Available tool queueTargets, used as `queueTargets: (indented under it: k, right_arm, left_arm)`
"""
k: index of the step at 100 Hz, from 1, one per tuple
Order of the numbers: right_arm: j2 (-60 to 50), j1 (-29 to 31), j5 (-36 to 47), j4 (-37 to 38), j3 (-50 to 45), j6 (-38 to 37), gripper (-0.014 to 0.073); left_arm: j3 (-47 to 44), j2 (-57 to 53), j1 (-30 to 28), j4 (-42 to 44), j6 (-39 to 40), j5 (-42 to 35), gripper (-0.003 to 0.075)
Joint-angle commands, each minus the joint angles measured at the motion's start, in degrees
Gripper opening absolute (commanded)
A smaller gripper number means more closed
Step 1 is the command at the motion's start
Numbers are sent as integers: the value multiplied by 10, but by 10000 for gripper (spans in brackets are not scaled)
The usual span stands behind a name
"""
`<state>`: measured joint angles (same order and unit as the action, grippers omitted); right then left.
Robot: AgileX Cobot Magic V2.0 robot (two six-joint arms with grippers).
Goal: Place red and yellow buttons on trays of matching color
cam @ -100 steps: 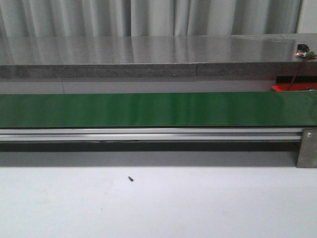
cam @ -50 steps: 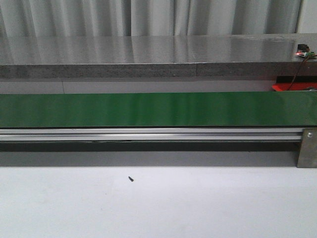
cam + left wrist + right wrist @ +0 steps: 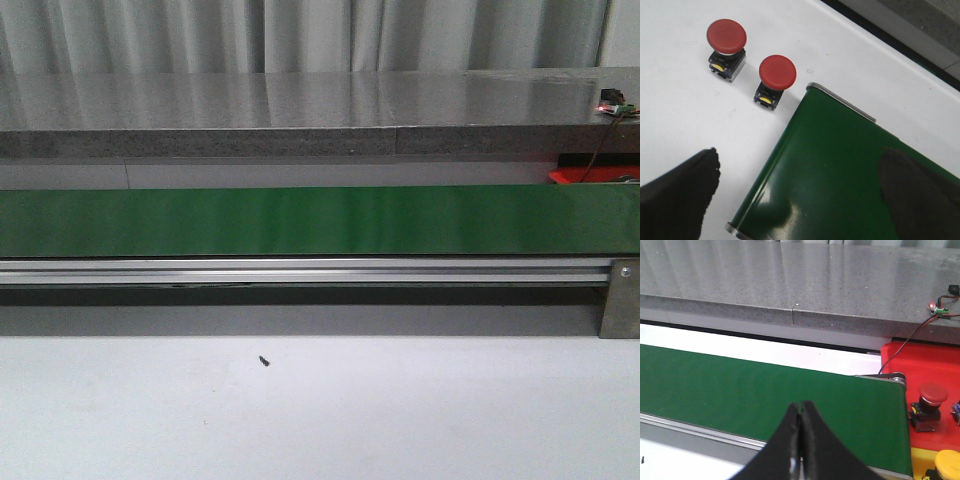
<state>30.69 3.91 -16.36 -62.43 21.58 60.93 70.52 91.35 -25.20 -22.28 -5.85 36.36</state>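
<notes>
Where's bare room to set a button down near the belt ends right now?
The green conveyor belt is bare along its whole visible length. The white tabletop is free beside the belt's rounded end, short of the two red mushroom buttons. It is crowded at the other end: the red tray holds a red button, with a yellow one just past it.

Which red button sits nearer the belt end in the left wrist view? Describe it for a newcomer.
Find the green belt and follow it to its rounded metal end. Two red buttons stand on the white table just past that end. Pick the near button, by the belt's corner; the far button stands farther out.
</notes>
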Motion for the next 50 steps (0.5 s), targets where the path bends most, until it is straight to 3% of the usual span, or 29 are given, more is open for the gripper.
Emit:
queueTargets:
  k: [1,50]
  right_arm:
    - [0,-1,21,-20,14,7,-59]
    - [0,-1,21,-20,14,7,-59]
  left_arm:
    - [45,12,-8,-14,28,-7,621]
    - [204,173,-34,17,163,3,621]
